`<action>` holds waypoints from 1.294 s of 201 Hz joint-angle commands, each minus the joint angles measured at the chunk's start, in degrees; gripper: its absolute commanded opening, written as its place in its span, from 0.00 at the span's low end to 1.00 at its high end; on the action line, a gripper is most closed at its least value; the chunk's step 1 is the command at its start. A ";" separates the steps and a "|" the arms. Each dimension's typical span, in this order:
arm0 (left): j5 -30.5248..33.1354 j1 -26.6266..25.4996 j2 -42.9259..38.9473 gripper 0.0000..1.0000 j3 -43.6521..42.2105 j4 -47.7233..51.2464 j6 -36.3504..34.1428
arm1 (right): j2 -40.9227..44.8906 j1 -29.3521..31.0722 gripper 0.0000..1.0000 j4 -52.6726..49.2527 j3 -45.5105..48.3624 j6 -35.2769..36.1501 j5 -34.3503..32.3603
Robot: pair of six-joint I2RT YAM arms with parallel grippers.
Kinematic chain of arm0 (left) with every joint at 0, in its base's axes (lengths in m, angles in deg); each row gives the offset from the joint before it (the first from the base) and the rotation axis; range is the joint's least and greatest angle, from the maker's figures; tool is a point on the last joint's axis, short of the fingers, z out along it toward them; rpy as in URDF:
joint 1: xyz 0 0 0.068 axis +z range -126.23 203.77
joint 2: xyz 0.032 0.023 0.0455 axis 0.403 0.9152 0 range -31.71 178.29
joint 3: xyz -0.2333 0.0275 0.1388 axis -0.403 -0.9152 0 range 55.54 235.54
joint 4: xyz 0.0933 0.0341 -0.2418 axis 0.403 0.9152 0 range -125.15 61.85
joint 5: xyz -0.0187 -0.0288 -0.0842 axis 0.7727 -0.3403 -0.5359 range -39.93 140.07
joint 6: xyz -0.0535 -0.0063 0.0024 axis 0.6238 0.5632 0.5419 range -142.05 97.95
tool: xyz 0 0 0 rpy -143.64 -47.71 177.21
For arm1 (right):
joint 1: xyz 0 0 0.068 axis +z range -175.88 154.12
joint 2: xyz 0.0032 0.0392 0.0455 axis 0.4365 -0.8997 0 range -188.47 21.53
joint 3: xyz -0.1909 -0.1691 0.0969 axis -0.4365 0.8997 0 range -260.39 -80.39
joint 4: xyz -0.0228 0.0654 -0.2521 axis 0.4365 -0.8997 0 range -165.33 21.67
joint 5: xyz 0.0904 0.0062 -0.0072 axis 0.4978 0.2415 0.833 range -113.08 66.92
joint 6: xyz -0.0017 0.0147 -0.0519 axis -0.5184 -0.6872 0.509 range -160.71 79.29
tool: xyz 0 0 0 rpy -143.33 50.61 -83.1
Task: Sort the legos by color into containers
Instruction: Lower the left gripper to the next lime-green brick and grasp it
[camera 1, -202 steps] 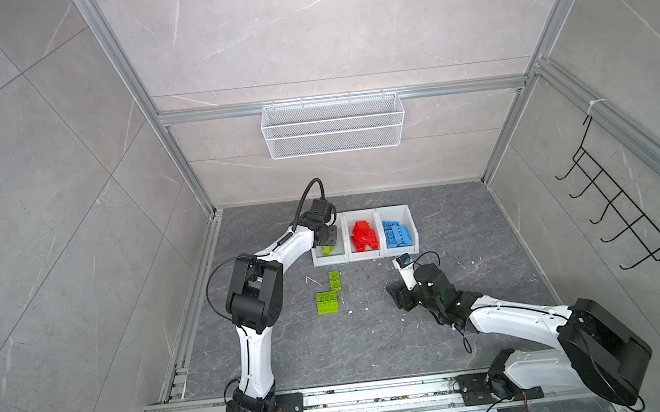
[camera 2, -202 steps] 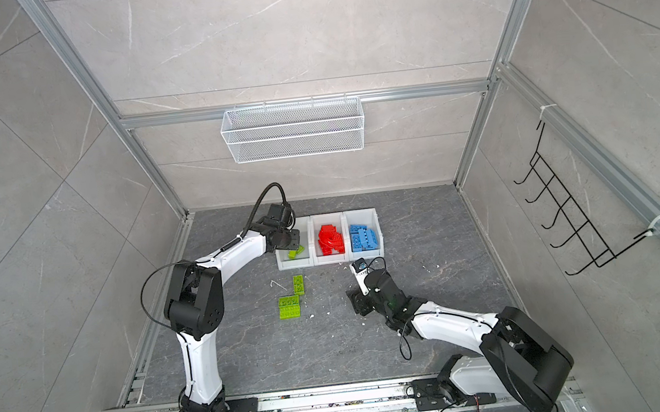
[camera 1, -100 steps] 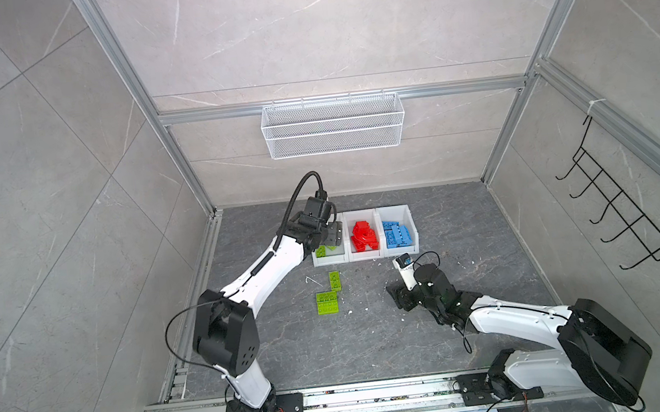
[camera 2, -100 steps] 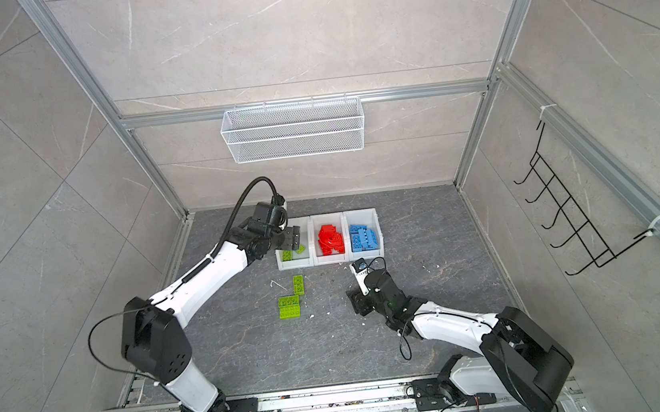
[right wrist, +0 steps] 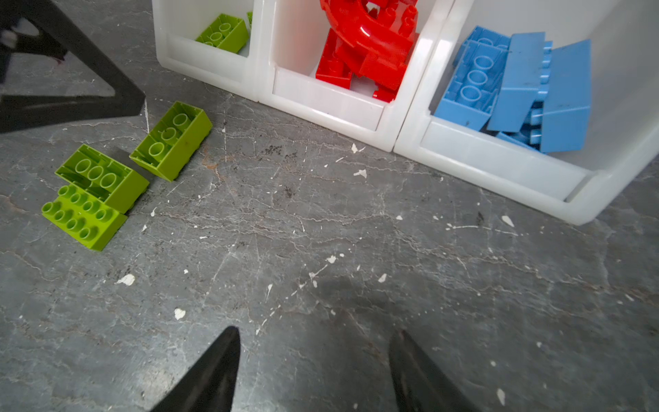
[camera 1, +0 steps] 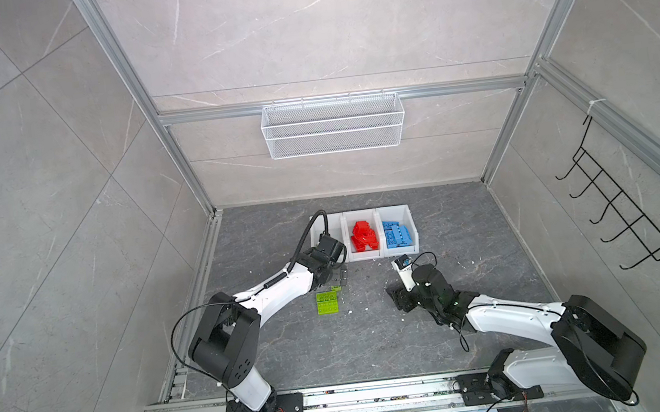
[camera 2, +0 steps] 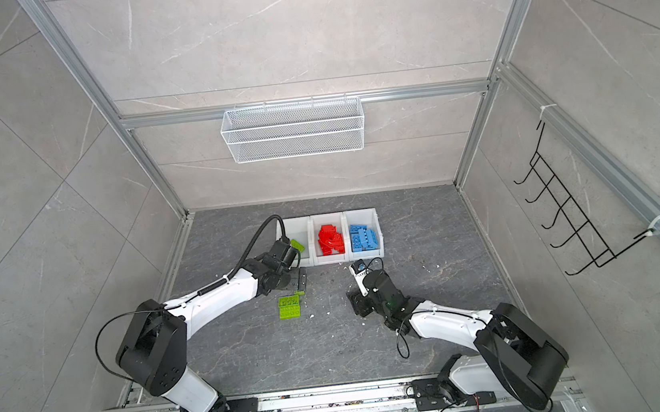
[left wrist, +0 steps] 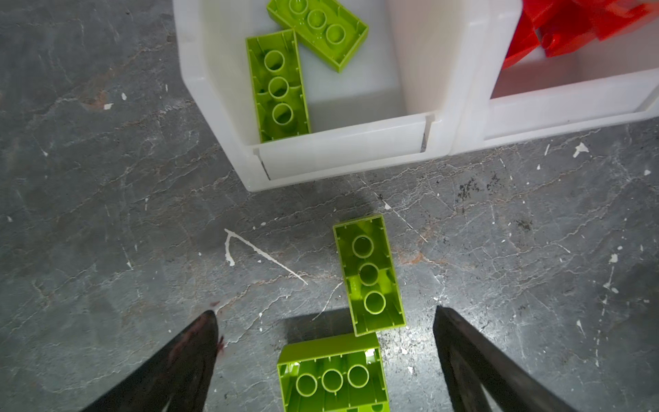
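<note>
Three joined white containers (camera 1: 363, 257) stand in a row at the back of the floor. The left one (left wrist: 342, 149) holds two lime green legos (left wrist: 278, 85). Red legos (camera 1: 362, 235) fill the middle one and blue legos (camera 1: 397, 235) the right one. Three green legos (camera 1: 327, 302) lie on the floor in front of the left container. My left gripper (left wrist: 324, 312) hangs open over them, with an upside-down green brick (left wrist: 369, 274) between its fingers, untouched. My right gripper (right wrist: 315, 333) is open and empty above bare floor, to the right of those bricks.
A white wire mesh basket (camera 1: 332, 125) hangs on the back wall. A black hook rack (camera 1: 630, 217) is on the right wall. Aluminium rails (camera 1: 340, 398) carry both arm bases along the front edge. White flecks dot the grey floor.
My left gripper has opened and drawn back from over the left container to the green bricks on the floor. My right arm has not moved.
</note>
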 commanded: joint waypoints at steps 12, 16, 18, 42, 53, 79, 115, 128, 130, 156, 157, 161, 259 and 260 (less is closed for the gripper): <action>-1.23 -0.60 2.94 0.93 1.19 -3.13 2.73 | -0.57 0.35 0.68 0.26 -1.25 0.92 -0.55; -1.61 -0.62 3.08 0.92 1.14 -3.59 2.73 | -0.57 0.35 0.68 0.26 -1.26 0.96 -0.61; -1.75 -0.56 3.18 0.92 1.10 -3.78 2.60 | -0.57 0.35 0.68 0.26 -1.28 0.92 -0.61; -2.23 -0.60 4.40 0.89 1.59 -5.18 2.36 | -0.35 0.35 0.68 0.59 -0.85 0.09 -0.45; -2.16 -0.59 5.10 0.87 2.14 -5.28 2.10 | 0.08 0.44 0.68 0.11 -0.75 -0.37 -0.13; -1.89 -0.50 7.45 0.83 3.70 -4.76 1.61 | 1.75 0.57 0.68 1.59 1.12 -0.82 0.28; -3.09 0.38 9.26 0.81 4.08 -5.49 1.92 | 1.54 0.57 0.68 1.63 0.55 -0.32 -0.32; -4.06 0.77 9.72 0.78 3.95 -6.11 2.03 | 1.69 0.65 0.68 1.42 0.72 -0.31 -0.19; -4.07 0.84 9.81 0.78 3.93 -6.15 2.03 | 1.71 0.62 0.68 1.34 0.73 -0.32 -0.22; -3.77 1.04 11.12 0.71 4.00 -6.42 2.76 | 1.82 0.62 0.68 0.93 0.73 -0.06 -0.92; -3.75 1.00 11.18 0.71 3.98 -6.42 2.79 | 1.81 0.66 0.68 0.91 0.70 -0.06 -0.99; -3.63 1.12 11.25 0.70 3.89 -6.49 2.99 | 1.72 0.62 0.68 0.64 0.61 0.01 -1.21; -3.83 1.27 13.33 0.52 3.77 -7.61 3.32 | 0.32 0.62 0.68 1.46 0.05 -1.30 0.00; -3.82 1.29 13.34 0.52 3.77 -7.55 3.29 | 0.32 0.62 0.68 1.56 0.10 -1.29 0.05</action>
